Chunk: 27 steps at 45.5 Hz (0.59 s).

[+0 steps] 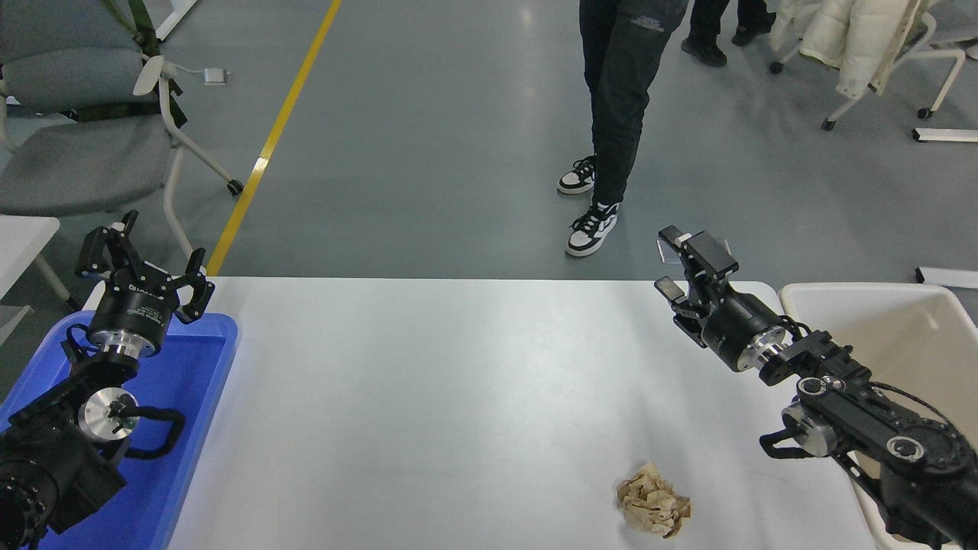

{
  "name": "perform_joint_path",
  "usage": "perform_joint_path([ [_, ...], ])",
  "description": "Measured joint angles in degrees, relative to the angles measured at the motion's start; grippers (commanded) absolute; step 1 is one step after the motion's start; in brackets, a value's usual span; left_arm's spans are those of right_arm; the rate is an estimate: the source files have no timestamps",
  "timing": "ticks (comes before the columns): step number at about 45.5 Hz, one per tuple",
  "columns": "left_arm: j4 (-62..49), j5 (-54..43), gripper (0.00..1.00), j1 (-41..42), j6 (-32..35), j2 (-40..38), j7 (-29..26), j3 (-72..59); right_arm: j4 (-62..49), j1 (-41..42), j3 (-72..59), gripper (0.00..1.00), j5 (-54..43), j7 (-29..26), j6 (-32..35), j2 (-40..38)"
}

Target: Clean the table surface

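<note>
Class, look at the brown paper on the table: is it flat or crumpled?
Crumpled. The paper is bunched into a creased, lumpy wad lying on the table, apart from the right hand.

white table surface (458,397), blue tray (191,397), tan paper wad (653,509)

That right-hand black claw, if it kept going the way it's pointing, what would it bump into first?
Probably nothing on the table. The right black gripper points up-left past the far edge of the white tabletop, toward a person's black-and-white sneaker on the grey floor. Depth is unclear; it may pass above.
</note>
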Motion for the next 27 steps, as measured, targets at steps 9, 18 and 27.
perform_joint_path([
  [9, -0.01, 0.0, 1.0, 0.0, -0.06, 0.0, 0.0, 0.0, 4.28, 5.65, -10.94, 0.99, -8.75, -1.16, 0.77, -4.42],
  [18, 0.0, 0.0, 1.0, 0.0, -0.08, 0.01, 0.0, 0.0, 6.72, 13.78, -23.42, 0.99, -16.37, -1.6, 1.1, -6.38],
  [27, 0.01, 0.0, 1.0, 0.0, -0.08, 0.0, 0.0, 0.0, 8.4, 23.28, -37.2, 0.99, -25.68, -1.56, 1.14, -7.11],
])
